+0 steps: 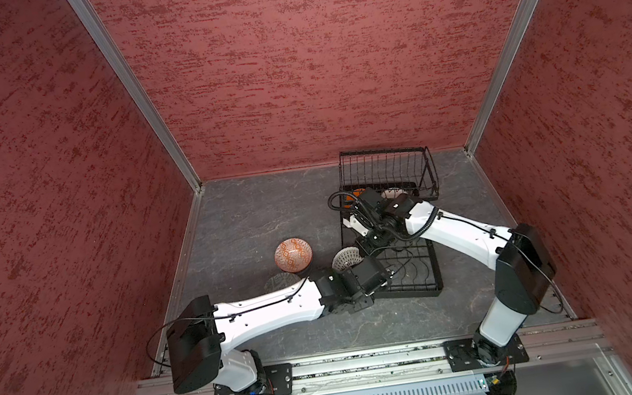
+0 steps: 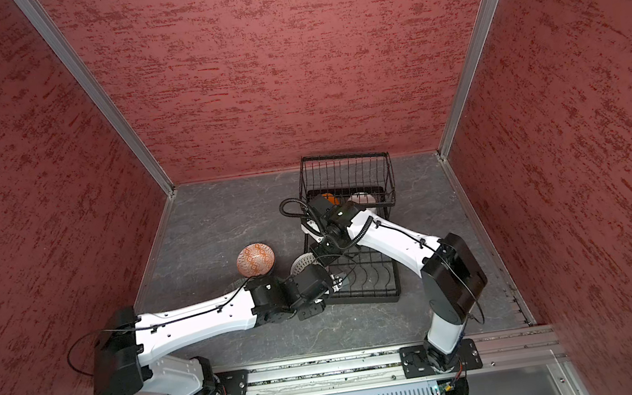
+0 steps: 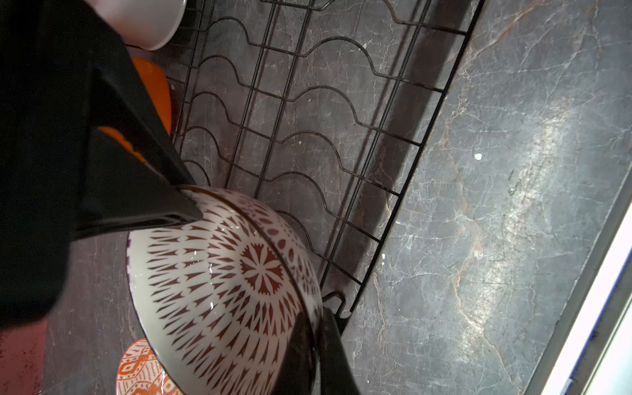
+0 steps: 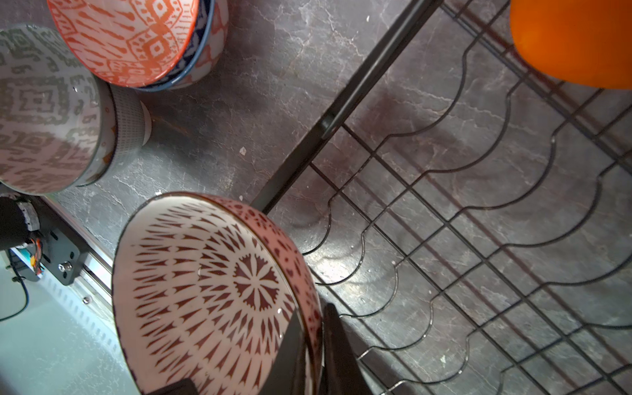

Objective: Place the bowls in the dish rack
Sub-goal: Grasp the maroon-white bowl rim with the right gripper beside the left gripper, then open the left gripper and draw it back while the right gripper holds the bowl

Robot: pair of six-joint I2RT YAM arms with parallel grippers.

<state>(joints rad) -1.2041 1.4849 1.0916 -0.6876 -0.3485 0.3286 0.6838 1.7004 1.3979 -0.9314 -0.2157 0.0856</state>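
While left claw (image 3: 316, 342) and right claw (image 4: 313, 342) both clamp it, bowl (image 3: 222, 290) hangs by rack (image 1: 382, 172)

Each claw pinches the rim of the tilted, dark-red-patterned bowl above the tabletop (image 3: 513, 205), at the rack's base edge. An orange bowl (image 4: 574, 41) sits inside the rack.

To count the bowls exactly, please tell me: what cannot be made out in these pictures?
Orange bowl: both top views, mostly under the right arm.
White bowl: both top views, partly behind that arm and dish rack wires.
Grey patterned bowl: both top views, partly under the left arm.
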